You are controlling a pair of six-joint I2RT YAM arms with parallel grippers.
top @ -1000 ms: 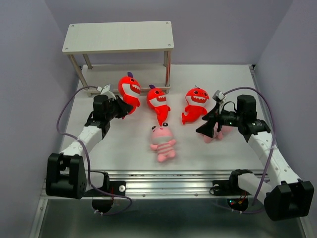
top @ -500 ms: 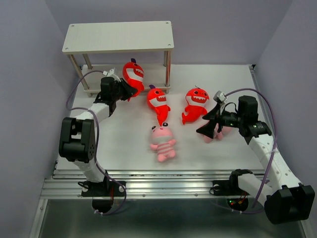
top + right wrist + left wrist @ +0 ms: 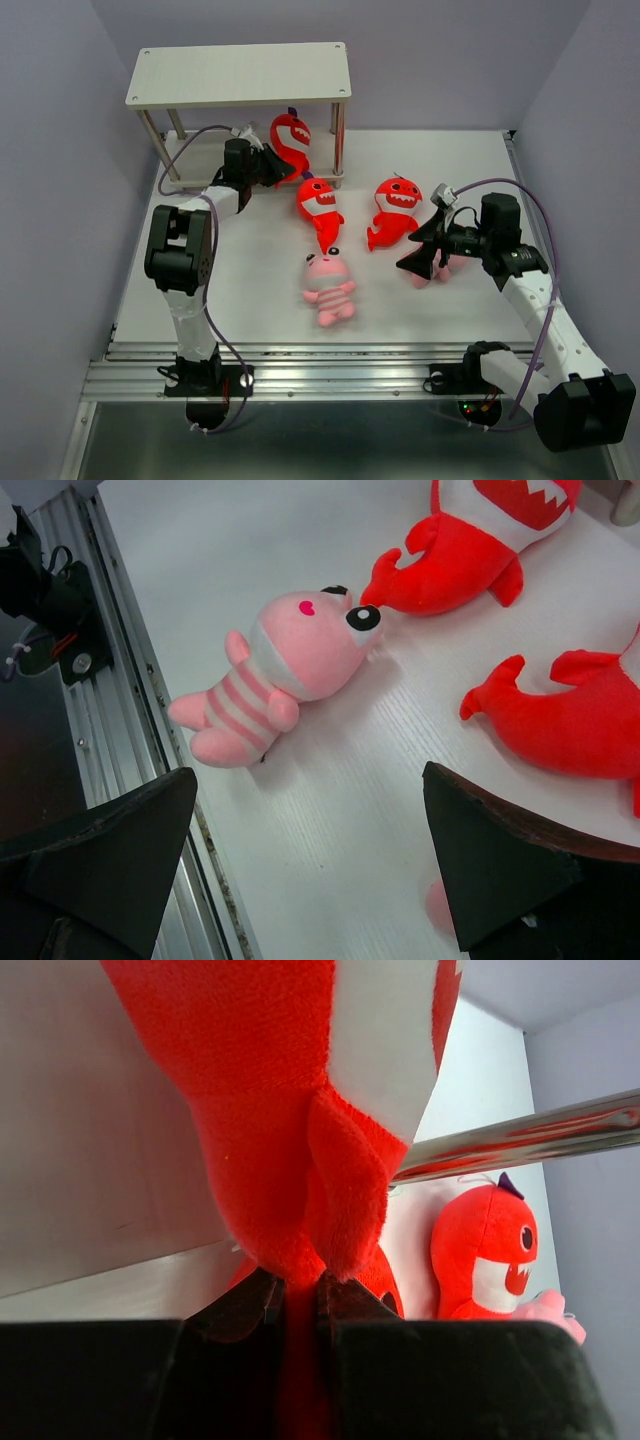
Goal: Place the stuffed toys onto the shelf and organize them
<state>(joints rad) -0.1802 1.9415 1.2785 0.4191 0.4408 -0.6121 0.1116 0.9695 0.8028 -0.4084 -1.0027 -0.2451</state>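
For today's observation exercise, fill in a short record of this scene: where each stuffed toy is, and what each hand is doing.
Left hand: shut on the held shark, by its narrow end
Held shark's place: between the boards of the shelf, by its right front leg
Right hand: open, holding nothing
On the table: centre shark, right shark, pink toy
Second pink toy: mostly hidden under the right hand
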